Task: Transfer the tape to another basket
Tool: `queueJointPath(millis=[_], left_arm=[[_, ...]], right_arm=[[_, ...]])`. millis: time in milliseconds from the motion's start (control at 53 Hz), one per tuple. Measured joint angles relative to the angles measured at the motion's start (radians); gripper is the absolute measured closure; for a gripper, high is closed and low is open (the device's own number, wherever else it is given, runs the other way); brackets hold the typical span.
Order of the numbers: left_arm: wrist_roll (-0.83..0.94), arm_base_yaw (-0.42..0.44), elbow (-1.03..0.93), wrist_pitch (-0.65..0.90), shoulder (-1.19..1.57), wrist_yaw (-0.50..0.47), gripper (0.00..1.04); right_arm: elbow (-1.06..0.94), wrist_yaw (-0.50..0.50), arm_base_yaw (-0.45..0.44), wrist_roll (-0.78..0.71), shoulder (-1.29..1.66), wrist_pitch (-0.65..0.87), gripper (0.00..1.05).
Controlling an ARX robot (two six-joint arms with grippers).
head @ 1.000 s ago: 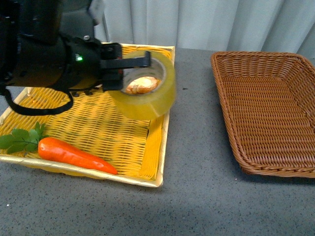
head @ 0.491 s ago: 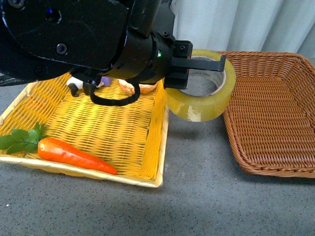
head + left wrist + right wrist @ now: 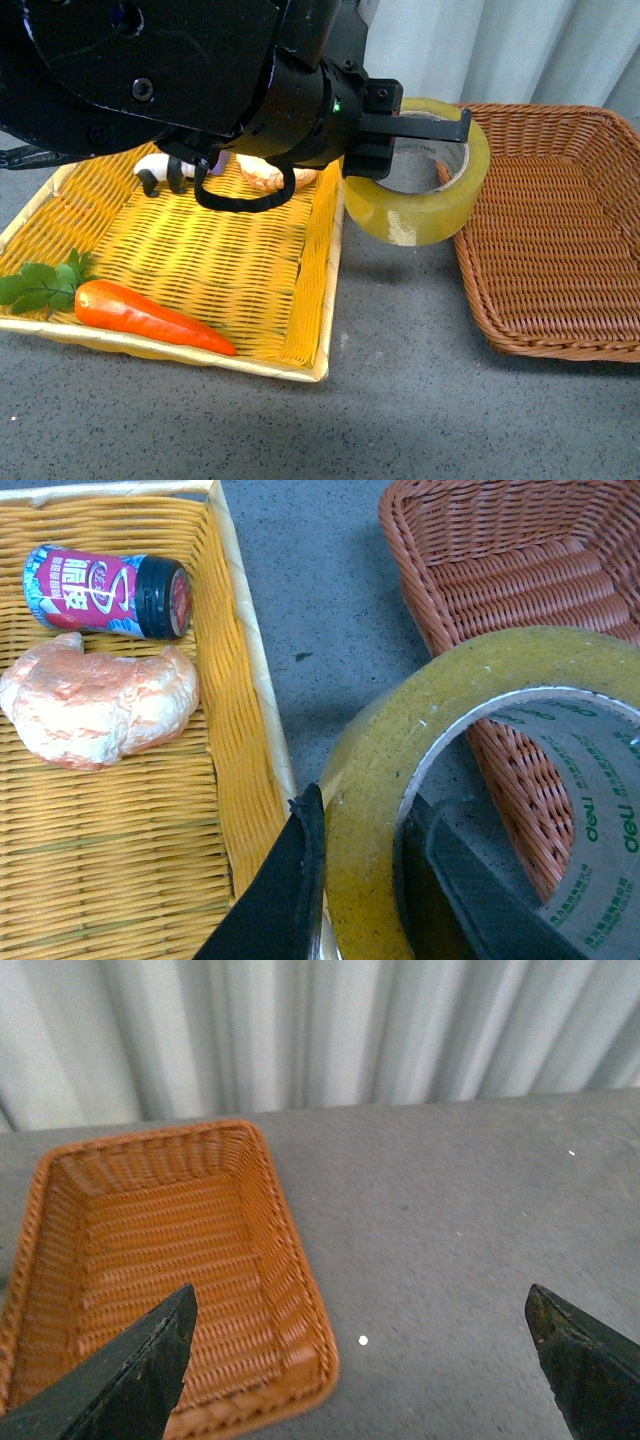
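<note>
The left tool [image 3: 362,825] is pinching the tape [image 3: 420,205] by its wall, and should be clearing the basket [image 3: 560,230] rim before lowering.

You could read green "deli" printed repeatedly on the white inner core of the tape [image 3: 440,695]; the white characters on the bottle [image 3: 100,590] were illegible.
</note>
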Motion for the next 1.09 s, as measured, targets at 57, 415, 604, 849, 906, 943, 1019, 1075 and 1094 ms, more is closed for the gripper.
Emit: queueJointPath(millis=[57,415,604,849,906,943,1019,1075,1094], left_arm=[[0.0,0.0,0.001,0.0,0.0,0.002,0.88],[0.0,0.0,0.001,0.0,0.0,0.001,0.88],[0.0,-0.002,0.001,0.0,0.0,0.003,0.88],[0.0,-0.001,0.001,0.0,0.0,0.001,0.88],[0.0,-0.001,0.001,0.0,0.0,0.001,0.88],[0.0,-0.001,0.001,0.0,0.0,0.001,0.88],[0.0,-0.001,0.001,0.0,0.0,0.001,0.88],[0.0,-0.001,0.001,0.0,0.0,0.001,0.88],[0.0,-0.001,0.001,0.0,0.0,0.001,0.88]], right_arm=[[0.055,-0.105,-0.048,-0.009,0.093,0.04,0.09],[0.475,-0.559,-0.067,-0.222,0.735,-0.019,0.09],[0.721,-0.647,0.018,-0.348,0.982,-0.162,0.09],[1.001,-0.706,0.116,-0.521,1.259,-0.353,0.09],[1.039,-0.705,0.133,-0.551,1.296,-0.389,0.09],[1.067,-0.695,0.145,-0.576,1.325,-0.401,0.09],[1.106,-0.691,0.159,-0.595,1.366,-0.414,0.09],[1.13,-0.688,0.167,-0.6,1.389,-0.42,0.09],[1.136,-0.687,0.169,-0.6,1.395,-0.42,0.09]])
